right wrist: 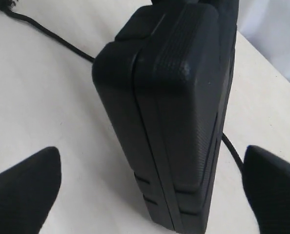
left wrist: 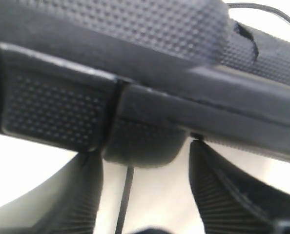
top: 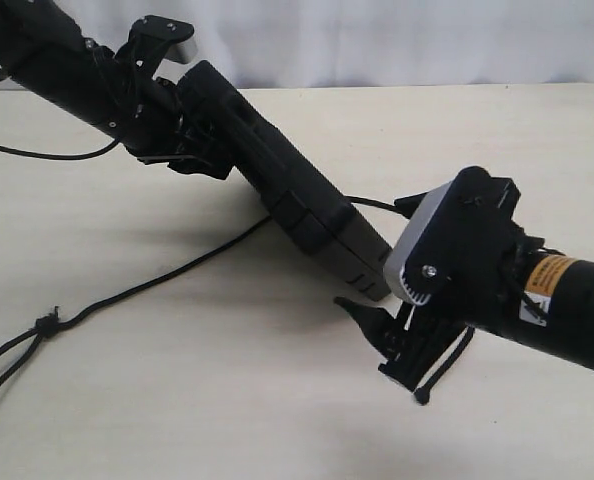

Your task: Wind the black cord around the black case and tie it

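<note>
No legible text; only unreadable small print on a yellow label (top: pixel 550 274) on the right arm (top: pixel 577 310)

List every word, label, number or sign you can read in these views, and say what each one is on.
No text can be read in any view.
Orange label on the right arm: dark print, too small to read.
White sticker next to it: dark marks, blurred and unreadable.
Black case: no lettering shows, only dotted and ribbed texture.
</note>
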